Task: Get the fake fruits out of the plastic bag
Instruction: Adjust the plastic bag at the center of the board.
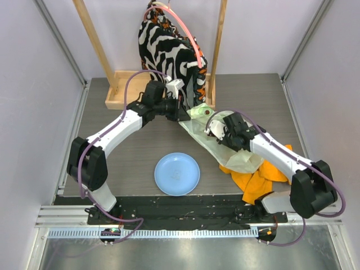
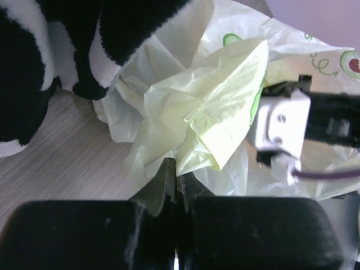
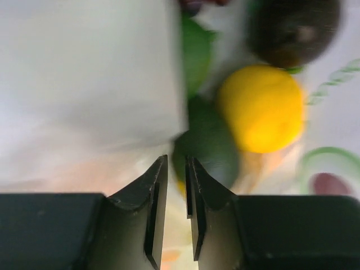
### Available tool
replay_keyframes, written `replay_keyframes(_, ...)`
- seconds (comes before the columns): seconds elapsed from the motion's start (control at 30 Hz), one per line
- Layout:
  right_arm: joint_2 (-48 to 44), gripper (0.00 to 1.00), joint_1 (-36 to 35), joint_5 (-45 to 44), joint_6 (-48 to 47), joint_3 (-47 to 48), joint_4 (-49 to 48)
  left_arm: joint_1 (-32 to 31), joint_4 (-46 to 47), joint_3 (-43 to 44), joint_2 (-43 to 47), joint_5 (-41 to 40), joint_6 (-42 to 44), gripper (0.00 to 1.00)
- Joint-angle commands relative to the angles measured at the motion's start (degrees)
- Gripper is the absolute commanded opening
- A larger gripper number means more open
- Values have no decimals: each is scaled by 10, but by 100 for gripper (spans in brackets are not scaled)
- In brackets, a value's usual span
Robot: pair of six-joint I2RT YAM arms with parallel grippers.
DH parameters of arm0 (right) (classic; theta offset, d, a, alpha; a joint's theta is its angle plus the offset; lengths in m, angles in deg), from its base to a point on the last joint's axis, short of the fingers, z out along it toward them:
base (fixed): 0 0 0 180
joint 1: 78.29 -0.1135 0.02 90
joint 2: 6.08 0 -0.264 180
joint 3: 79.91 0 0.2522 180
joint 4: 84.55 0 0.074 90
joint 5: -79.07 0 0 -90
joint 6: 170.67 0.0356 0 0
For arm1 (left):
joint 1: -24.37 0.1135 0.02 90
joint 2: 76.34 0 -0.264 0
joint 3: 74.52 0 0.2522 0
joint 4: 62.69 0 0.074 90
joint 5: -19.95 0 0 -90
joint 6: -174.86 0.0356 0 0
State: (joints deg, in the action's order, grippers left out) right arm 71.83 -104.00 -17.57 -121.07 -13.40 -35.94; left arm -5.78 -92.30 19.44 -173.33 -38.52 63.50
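Plastic bag (image 2: 214, 112) — crumpled, in left gripper (image 2: 177, 175)

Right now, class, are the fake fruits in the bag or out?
In: lemon, avocado and a dark fruit lie inside the plastic bag.

No words, labels, brands or numbers can be read in any view. The only print is on the bag (image 2: 214, 112). Along its edge in the left wrist view are small green avocado drawings (image 2: 230, 40) and green curls, none forming legible letters.
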Motion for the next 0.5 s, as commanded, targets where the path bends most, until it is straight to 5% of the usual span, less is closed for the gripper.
replay_keyframes(0.0,-50,26,-52,50,22,-33,82,-2,26,-7,7,3,11,0)
replay_keyframes(0.2,-76,27,-97,167,55,-56,137,-2,32,-2,-3,6,4,0)
replay_keyframes(0.37,-81,29,-94,116,45,-28,152,-2,30,5,-10,6,4,0)
replay_keyframes(0.47,-89,41,-79,43,75,14,146,-2,30,4,-9,9,5,0)
